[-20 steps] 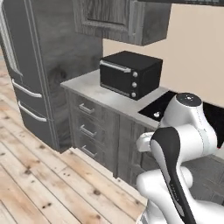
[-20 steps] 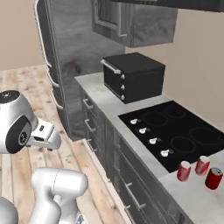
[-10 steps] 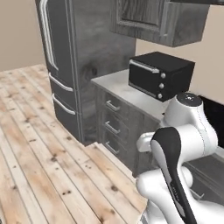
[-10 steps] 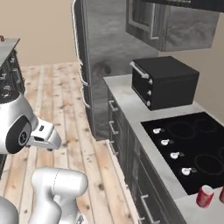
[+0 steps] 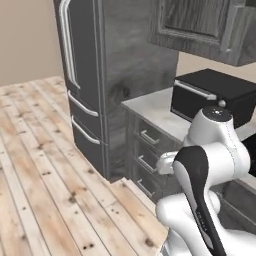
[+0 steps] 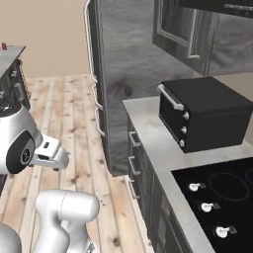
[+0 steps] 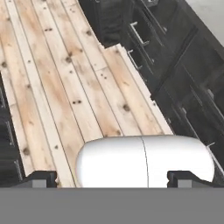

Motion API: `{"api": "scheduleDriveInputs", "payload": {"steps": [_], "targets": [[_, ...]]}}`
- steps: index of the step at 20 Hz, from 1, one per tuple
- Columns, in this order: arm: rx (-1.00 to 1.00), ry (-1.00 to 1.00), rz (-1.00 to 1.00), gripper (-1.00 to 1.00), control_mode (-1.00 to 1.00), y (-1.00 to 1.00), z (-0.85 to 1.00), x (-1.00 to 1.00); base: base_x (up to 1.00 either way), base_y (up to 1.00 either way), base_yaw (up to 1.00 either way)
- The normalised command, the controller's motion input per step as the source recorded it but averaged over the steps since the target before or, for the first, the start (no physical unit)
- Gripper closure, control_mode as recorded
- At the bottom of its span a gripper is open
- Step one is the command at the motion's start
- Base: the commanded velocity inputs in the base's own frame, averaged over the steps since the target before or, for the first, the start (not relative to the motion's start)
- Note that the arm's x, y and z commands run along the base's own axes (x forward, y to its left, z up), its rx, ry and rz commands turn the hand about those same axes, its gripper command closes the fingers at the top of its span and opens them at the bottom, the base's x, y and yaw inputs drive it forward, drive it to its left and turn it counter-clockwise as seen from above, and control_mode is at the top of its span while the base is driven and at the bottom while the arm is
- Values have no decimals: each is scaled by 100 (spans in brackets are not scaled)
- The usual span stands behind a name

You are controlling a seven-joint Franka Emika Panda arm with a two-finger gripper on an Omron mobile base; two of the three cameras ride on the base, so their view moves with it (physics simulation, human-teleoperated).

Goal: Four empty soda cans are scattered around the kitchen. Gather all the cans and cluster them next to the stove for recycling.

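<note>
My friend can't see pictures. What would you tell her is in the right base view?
A black box-shaped toaster oven sits on a grey marble counter, beside a flat black glass stove with small white knobs. A tall grey fridge stands at the counter's far end, above a light plank floor; the robot's white arm rises at the left.

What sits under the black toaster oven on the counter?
The toaster oven stands on the grey marble counter, just left of the stove. Below the counter are dark drawers with metal handles. The counter patch beneath the oven itself is covered.

End effector [image 7: 111, 177] wide open, empty, arm folded.
</note>
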Motion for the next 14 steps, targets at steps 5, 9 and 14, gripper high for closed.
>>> {"api": "scheduleDriveInputs", "payload": {"steps": [5, 9, 14], "targets": [[0, 0, 0, -100, 100, 0, 0, 0, 97, 34, 14], [0, 0, 0, -100, 100, 0, 0, 0, 91, 28, 24], [0, 0, 0, -100, 100, 0, 0, 0, 100, 27, 24]]}}
